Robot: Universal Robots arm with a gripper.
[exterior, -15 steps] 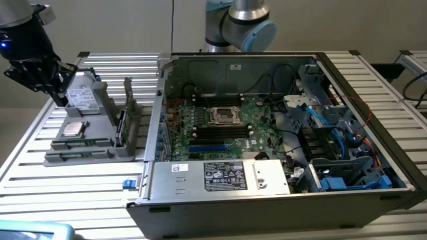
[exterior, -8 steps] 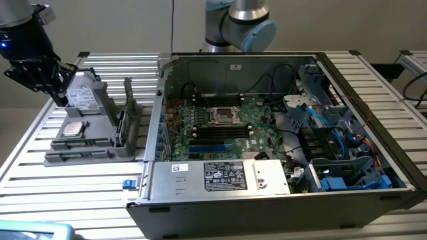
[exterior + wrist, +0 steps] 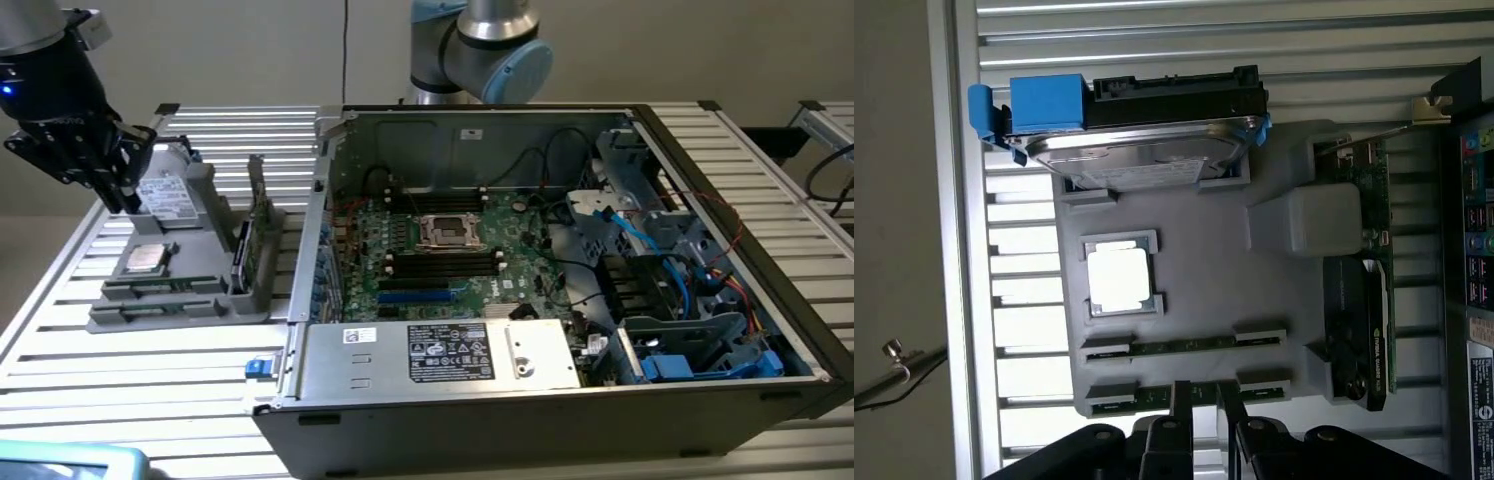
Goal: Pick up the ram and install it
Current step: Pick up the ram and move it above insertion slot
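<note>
Gripper [image 3: 1205, 395] parted, empty, high above tray [image 3: 1214, 260]; ram [image 3: 1184, 346] slotted at tray edge opposite drive [image 3: 1144, 165], long axis along that edge.

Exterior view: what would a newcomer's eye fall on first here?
First the open computer case across the middle and the exterior view's right, its green motherboard bare. Then the black gripper at the exterior view's upper left, hanging over a grey parts tray that holds a silver drive and ram sticks.

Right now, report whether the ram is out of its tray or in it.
In it. Two ram sticks stand on edge in slots of the grey tray; the gripper hangs above the tray.
</note>
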